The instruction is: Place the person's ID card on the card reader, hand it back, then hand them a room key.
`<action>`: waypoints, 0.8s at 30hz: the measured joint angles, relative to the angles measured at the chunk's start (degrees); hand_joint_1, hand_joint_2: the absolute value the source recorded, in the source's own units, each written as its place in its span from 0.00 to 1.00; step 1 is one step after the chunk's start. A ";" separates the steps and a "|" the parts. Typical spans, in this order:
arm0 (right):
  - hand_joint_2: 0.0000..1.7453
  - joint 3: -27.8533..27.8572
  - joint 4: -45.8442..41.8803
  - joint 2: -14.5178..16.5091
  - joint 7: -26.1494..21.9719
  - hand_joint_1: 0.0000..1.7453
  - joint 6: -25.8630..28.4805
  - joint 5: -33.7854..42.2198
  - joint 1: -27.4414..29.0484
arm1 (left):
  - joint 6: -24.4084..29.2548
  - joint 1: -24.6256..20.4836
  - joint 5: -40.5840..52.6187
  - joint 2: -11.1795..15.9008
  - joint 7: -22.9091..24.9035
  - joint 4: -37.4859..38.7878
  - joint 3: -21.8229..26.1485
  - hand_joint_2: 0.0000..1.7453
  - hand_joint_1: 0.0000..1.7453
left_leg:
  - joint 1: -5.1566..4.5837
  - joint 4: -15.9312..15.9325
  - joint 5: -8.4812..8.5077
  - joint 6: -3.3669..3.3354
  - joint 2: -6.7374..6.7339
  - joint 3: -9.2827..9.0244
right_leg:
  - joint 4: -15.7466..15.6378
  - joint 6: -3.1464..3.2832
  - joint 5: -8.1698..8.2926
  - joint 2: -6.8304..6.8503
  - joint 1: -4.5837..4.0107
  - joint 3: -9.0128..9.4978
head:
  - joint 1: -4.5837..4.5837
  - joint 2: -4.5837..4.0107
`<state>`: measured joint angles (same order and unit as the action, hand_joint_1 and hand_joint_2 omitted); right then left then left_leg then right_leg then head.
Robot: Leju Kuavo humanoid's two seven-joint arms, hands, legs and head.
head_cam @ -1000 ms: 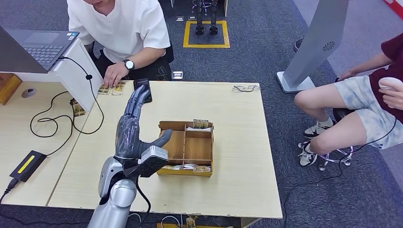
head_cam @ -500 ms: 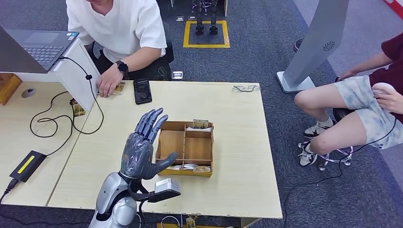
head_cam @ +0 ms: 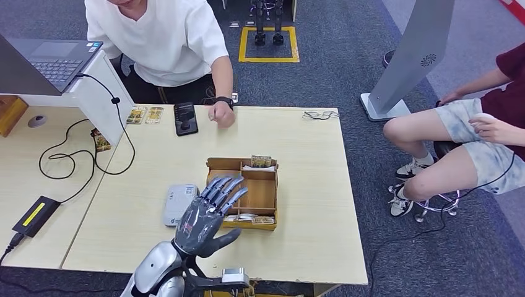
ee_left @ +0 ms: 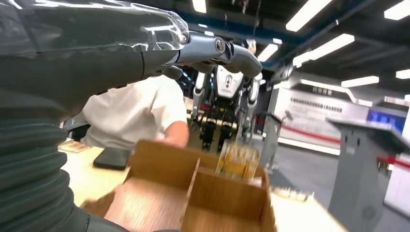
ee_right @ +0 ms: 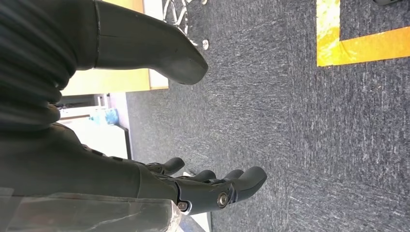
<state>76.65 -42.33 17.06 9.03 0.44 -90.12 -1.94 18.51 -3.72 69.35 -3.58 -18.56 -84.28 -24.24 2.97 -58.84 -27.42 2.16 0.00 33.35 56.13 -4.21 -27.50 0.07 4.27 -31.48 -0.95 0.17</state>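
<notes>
Your left hand (head_cam: 207, 213) is hanging low in the middle of the head view, just above the table (head_cam: 309, 204), with its fingers spread wide and nothing in them. Your right hand (ee_right: 193, 188) is hanging down over the carpet, fingers loosely apart, and it is holding nothing too. The grey card reader (head_cam: 179, 203) is lying flat on the table, just to the left of your left hand. The wooden box (head_cam: 257, 193) is sitting just to the right of it, and your fingertips are reaching over the box's left edge. Two small cards (head_cam: 136, 115) are lying in the upper left of the frame, beside the black phone (head_cam: 186, 117), and I am guessing one of them is the ID card, but they are too small to tell. The person's hand (head_cam: 221, 116) is resting in a fist just to the right of the phone. More cards are standing in the far corner of the box (head_cam: 261, 161), and some are lying along its near side (head_cam: 251, 218). Those are probably the room keys. With an empty hand this close to the box, I think you are going for a key. Go slowly, come down straight over the near row, and pinch just one card by its edge. Be careful not to bump the box wall or push the reader. Lift the card clear before you are turning toward the person.
</notes>
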 joint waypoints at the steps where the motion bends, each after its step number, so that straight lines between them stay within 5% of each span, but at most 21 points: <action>1: 1.00 -0.04 0.10 -0.12 0.11 0.00 0.00 0.00 0.00 | -0.38 -0.20 1.04 0.39 0.82 0.87 -0.61 1.00 0.00 | 0.00 0.00 0.00 0.00 0.00 0.00 | 0.00 0.00 0.00 0.00 0.00 -0.01 | -0.01 0.00; 15: 1.00 -0.96 2.38 -2.13 0.91 0.00 0.42 0.00 -0.07 | -5.14 -5.50 4.50 3.15 6.19 10.26 -6.56 1.00 0.00 | 0.00 0.00 0.01 0.00 0.01 0.01 | 0.00 0.00 0.02 0.00 0.00 0.01 | 0.01 0.00; 24: 1.00 -1.00 1.43 -1.81 1.79 0.00 -0.81 0.00 -0.05 | -4.65 -6.30 8.02 1.08 15.06 9.97 -6.84 1.00 0.00 | 0.00 0.00 0.01 0.00 0.01 0.02 | 0.00 -0.01 0.02 0.01 0.00 0.03 | 0.01 0.00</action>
<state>75.65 -40.90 15.25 10.82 -0.38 -90.12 -2.00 13.87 -10.02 77.37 -2.50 -3.51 -74.31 -31.08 2.97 -58.84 -27.41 2.16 0.02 33.37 56.13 -4.21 -27.48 0.08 4.27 -31.45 -0.94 0.17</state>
